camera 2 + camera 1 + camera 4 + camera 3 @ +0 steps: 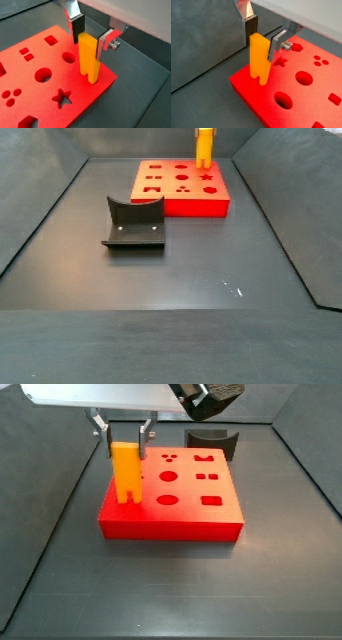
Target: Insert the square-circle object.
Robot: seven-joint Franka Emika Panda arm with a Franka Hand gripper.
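The square-circle object [259, 57] is an orange-yellow bar that stands upright with its two short prongs down. My gripper [263, 36] is shut on its upper end, one silver finger on each side, which also shows in the wrist view [91, 32]. The prongs are at the top face of the red block [308, 97], close to its edge and beside a round hole [69, 57]. I cannot tell whether they touch the block. In a side view the bar [126, 472] is over the block's [174, 529] left edge, below the gripper [123, 434]. It also shows in the side view [203, 146].
The red block [181, 204] has several shaped holes, among them a star [62, 97] and circles. The dark fixture [134, 223] with a curved top stands on the floor apart from the block and shows behind it in a side view [210, 436]. Dark sloping walls [40, 218] surround the floor.
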